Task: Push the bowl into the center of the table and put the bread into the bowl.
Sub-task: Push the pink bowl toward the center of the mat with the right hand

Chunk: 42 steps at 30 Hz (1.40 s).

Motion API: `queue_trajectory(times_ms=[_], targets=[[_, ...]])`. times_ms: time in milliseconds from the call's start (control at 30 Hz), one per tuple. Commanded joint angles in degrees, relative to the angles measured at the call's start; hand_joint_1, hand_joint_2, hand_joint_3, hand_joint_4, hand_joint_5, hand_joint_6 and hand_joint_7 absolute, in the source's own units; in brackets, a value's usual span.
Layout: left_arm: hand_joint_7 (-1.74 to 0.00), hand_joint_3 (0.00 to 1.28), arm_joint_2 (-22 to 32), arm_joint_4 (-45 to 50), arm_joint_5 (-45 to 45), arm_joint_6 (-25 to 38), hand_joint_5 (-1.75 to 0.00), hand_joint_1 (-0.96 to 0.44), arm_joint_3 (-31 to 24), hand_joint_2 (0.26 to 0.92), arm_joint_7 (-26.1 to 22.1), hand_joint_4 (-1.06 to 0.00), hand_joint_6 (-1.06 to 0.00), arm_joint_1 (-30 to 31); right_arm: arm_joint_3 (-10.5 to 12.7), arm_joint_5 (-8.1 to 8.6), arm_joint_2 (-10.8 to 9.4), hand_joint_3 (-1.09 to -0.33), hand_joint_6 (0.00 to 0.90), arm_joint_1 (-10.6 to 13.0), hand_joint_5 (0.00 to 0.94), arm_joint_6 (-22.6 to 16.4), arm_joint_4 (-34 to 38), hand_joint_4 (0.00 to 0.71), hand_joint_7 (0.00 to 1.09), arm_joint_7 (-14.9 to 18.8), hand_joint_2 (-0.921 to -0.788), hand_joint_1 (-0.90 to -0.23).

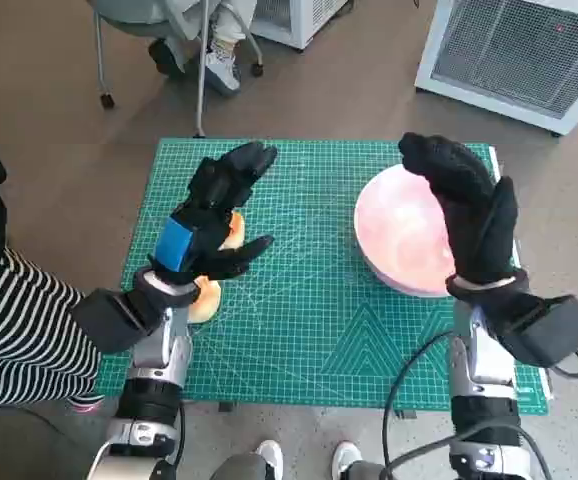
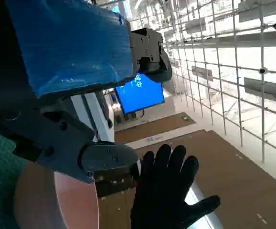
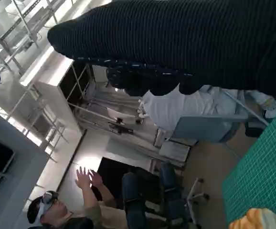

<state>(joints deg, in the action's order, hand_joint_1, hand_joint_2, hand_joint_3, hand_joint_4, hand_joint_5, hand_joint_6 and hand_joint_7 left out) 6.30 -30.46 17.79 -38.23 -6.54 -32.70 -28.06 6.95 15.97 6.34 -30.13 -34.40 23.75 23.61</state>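
Note:
A pink bowl [image 1: 401, 235] sits on the right part of the green cutting mat [image 1: 309, 300]. My right hand [image 1: 469, 205], in its black glove, is raised over the bowl's right side with fingers spread and nothing in it. On the mat's left side lies the bread [image 1: 209, 295], mostly covered by my left hand [image 1: 209, 225], which hovers above it with fingers apart. The left wrist view shows the bowl's rim [image 2: 76, 200] and the gloved right hand [image 2: 169, 191]. A corner of the bread [image 3: 257, 220] appears in the right wrist view.
A person in a striped sleeve [image 1: 19, 330] sits at the left. Chair legs and a seated person's feet [image 1: 214, 60] are beyond the table. A white cabinet [image 1: 519, 50] stands far right. Feet [image 1: 304, 460] show below the table's near edge.

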Motion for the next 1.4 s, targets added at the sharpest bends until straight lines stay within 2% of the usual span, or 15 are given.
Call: queue_trajectory(times_ms=[33, 667, 1400], targets=[[-0.63, 0.37, 0.3, 0.7, -0.5, 0.4, -0.23, -0.18, 0.2, 0.862, 0.2, -0.13, 0.00, 0.4, 0.1, 0.19, -0.5, -0.783, 0.059, 1.7, 0.000, 0.3, 1.1, 0.153, 0.42, 0.3, -0.921, -0.661], [-0.63, 0.35, 0.9, 0.9, -0.5, 1.6, -0.21, -0.18, -0.4, 0.874, 1.0, -0.14, 0.00, -0.8, -0.2, 0.08, -0.8, -0.786, 0.050, 1.8, 0.000, 0.2, 1.3, 0.140, 0.43, 0.2, -0.921, -0.668], [-0.63, 0.34, 0.5, -0.7, -0.9, 0.2, -0.19, -0.17, -0.5, 0.880, 1.5, -0.15, 0.00, -1.9, -0.6, 0.08, -1.3, -0.800, 0.024, 2.4, 0.000, -0.4, 1.5, 0.124, 0.46, 0.6, -0.921, -0.673]])
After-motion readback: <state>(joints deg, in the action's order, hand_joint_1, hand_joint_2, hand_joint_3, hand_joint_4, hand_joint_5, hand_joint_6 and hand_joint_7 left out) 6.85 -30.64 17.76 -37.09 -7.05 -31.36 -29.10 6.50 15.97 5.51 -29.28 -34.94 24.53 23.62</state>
